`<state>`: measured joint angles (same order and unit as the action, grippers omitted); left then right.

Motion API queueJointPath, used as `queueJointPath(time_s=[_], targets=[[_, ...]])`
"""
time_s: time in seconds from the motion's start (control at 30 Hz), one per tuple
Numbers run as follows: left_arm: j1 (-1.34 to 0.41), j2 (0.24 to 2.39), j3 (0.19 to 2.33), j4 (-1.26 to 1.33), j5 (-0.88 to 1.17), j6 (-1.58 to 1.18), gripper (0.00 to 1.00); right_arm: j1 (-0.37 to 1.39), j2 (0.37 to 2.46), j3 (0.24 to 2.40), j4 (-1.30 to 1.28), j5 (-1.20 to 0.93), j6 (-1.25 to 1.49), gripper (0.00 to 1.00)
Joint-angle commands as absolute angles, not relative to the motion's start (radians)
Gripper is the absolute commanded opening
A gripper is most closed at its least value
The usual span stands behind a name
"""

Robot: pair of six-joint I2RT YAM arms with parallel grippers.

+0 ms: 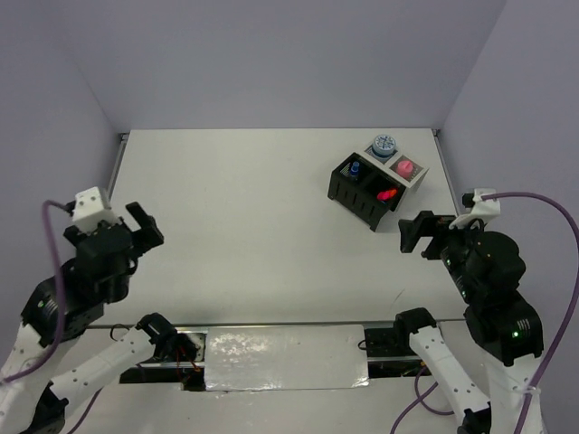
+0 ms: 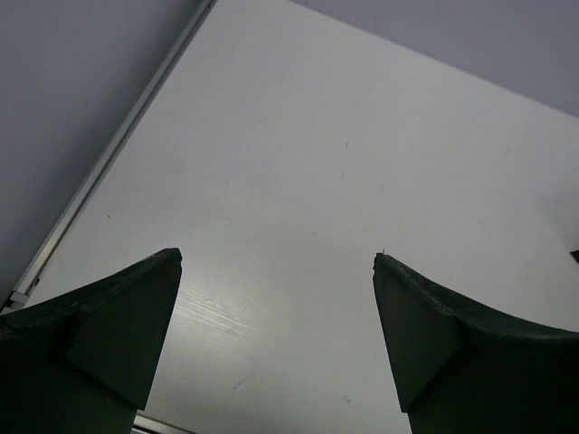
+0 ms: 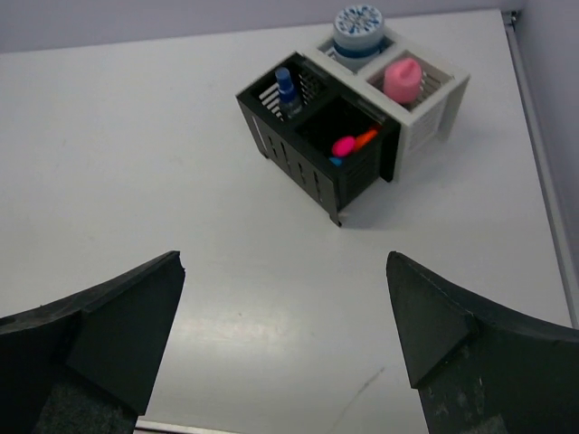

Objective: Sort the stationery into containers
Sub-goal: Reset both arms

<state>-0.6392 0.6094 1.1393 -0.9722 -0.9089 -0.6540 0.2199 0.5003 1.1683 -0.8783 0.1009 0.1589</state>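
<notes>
The right end effector (image 3: 285,258) hangs over the table (image 3: 136,181) with its fingers spread wide and nothing between them, a pose that suits an arm with nothing left to carry. Ahead of it and a little to its right, well apart, stand the two boxes, touching each other: the black box (image 3: 303,167) on the nearer side and the white box (image 3: 430,122) just behind it. All the stationery that shows is inside them. In the black box, the compartment further to the left holds a white-blue marker (image 3: 286,89) standing on end. The compartment nearer the end effector holds the highlighters (image 3: 351,145), leaning with pink, orange and blue caps up. Long thin things stay put when propped against a wall like this. In the white box a blue-white roll (image 3: 359,27) sticks out above the rim of the far compartment, and a pink capsule (image 3: 403,80) sits upright in the one to its right. Whether a second roll lies under the first cannot be told. The grouping seems to go by shape: pens in black, stubby round things in white. The left end effector (image 2: 278,258) is likewise spread and empty, over the table with the boxes far off to its right, out of the other arm's way. With no stationery showing outside the boxes, the sorting looks done.
</notes>
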Motion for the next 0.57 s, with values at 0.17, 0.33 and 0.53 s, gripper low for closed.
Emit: queueJointPath(time_s=[0.17,0.33,0.53], targets=[[-0.635,0.494,1.223,-1.140,-0.899,-0.652,0.99,0.241,0.289,1.134,-1.040,0.153,0.170,1.00],[-0.635,0.440,1.200,-1.173,-0.867,-0.684,0.99,0.241,0.270,1.135,-1.045,0.146,0.169,1.00],[-0.635,0.399,1.169,-1.141,-0.821,-0.683,0.99,0.241,0.284,1.121,-1.040,0.138,0.176,1.00]])
